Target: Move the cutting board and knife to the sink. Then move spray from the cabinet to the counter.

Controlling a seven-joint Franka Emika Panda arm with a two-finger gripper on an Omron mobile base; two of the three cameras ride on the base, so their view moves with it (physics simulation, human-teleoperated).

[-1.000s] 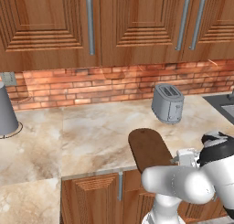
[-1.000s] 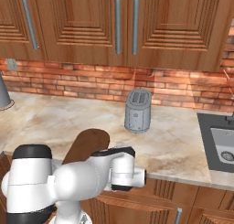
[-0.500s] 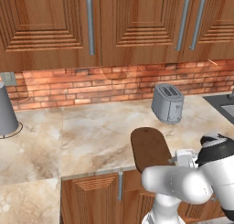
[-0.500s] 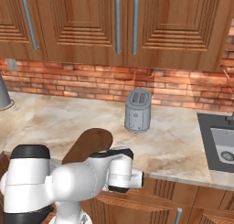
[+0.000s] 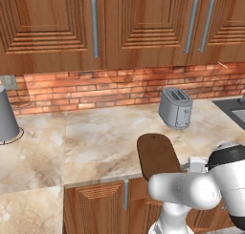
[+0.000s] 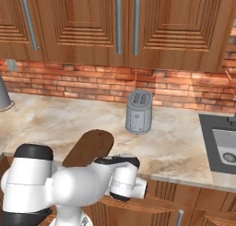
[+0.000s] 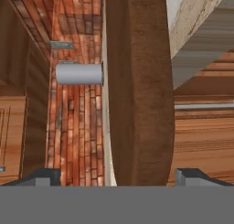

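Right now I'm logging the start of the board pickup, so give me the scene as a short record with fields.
cutting board: flat on the counter, its near end over the front edge
gripper: open, level with the board's near end, a fingertip either side of it, no contact visible
toaster: upright behind the board
sink: at the right, no board in it
cabinet: doors closed

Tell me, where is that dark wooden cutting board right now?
The cutting board lies on the counter at its front edge, in front of the toaster and just ahead of the robot's arm.
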